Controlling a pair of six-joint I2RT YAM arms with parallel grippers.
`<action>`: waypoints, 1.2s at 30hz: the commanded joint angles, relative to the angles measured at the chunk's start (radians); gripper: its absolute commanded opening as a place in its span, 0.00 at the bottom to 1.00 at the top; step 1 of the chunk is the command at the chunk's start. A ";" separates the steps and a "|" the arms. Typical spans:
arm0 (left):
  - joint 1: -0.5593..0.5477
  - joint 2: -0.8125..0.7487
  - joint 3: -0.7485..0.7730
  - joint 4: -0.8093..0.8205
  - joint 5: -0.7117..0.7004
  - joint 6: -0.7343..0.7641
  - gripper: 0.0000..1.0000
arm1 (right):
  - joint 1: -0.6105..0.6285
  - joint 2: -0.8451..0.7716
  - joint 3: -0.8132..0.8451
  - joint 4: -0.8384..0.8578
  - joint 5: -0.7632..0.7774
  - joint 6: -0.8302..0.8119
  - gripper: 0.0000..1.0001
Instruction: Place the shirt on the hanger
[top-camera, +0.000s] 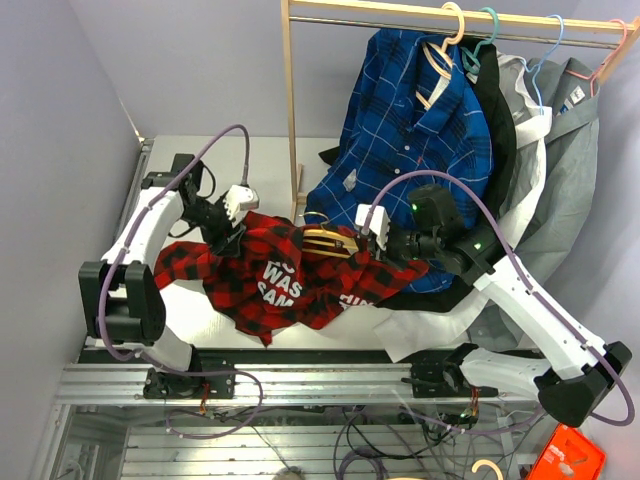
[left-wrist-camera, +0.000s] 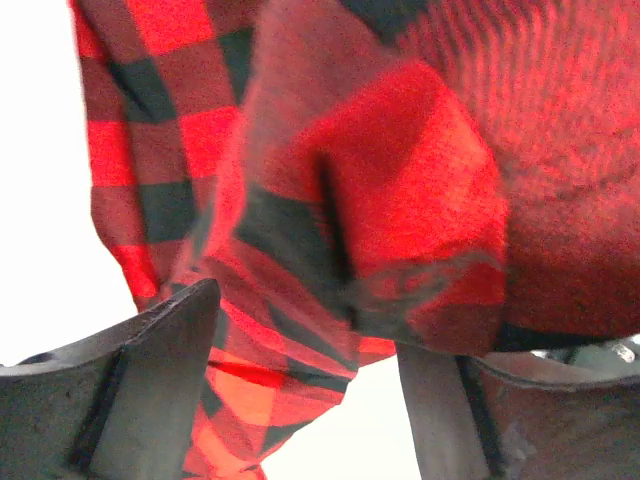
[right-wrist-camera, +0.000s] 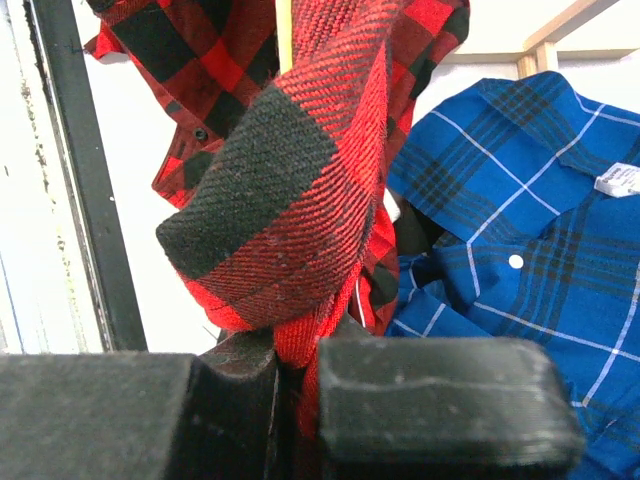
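1. Red-and-black woven plaid: the shirt is held up crumpled over your white table, with the thin tan triangular hanger partly inside it;
2. your right gripper pinches a coarse twill fold;
3. your left gripper gapes wide, with cloth just ahead.

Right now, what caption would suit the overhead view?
Red plaid shirt, tan hanger amid its folds; right gripper pinches the cloth, left gripper open.
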 joint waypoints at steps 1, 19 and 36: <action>-0.001 -0.056 -0.020 0.241 -0.006 -0.150 0.66 | 0.001 -0.034 0.034 0.041 -0.003 0.014 0.00; 0.002 -0.216 0.066 0.076 -0.118 -0.076 0.07 | 0.000 0.072 0.033 0.021 0.017 0.132 0.00; 0.166 -0.302 0.074 -0.039 -0.230 0.109 0.07 | 0.001 0.057 0.010 0.045 0.200 0.123 0.00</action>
